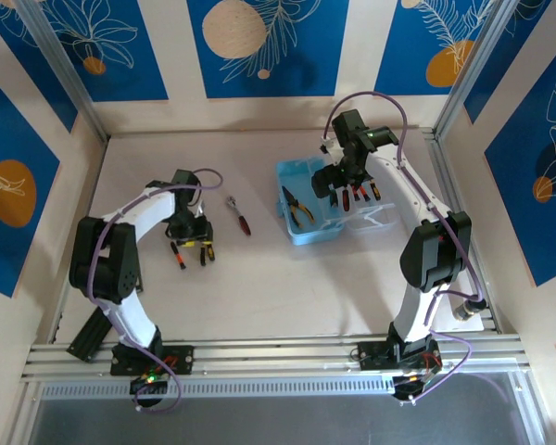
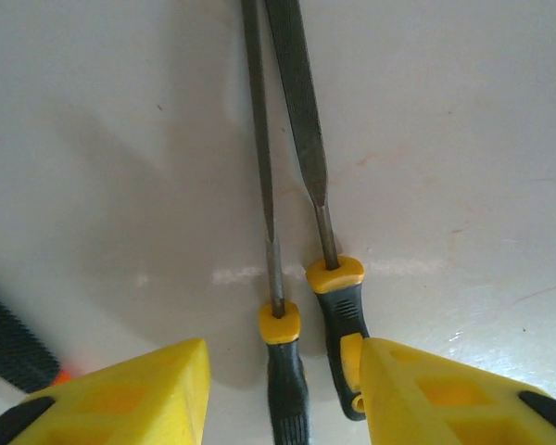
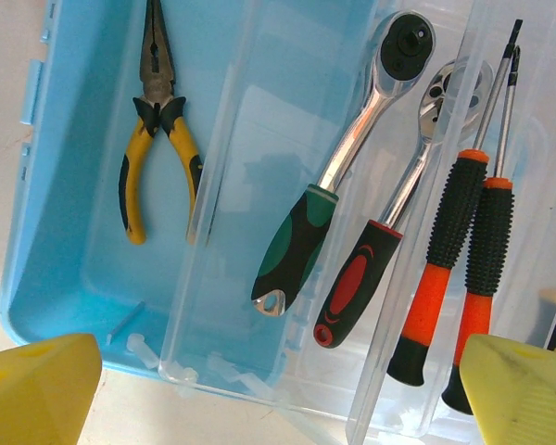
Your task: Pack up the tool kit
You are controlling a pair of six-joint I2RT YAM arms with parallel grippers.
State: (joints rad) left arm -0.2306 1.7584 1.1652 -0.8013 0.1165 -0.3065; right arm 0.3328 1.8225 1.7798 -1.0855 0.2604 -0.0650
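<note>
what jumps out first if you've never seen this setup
The open light-blue case at the table's right, with yellow-handled pliers in its blue half and two ratchets in its clear half, the right gripper hovering open above. On the left, the left gripper straddles two yellow-and-black tool handles lying on the table.

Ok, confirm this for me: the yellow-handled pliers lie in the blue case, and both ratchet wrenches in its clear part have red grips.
Not quite: the right wrist view shows one ratchet wrench with a red grip and the other ratchet wrench with a green one. The yellow-handled pliers do lie in the blue case, both wrenches in its clear part.
</note>
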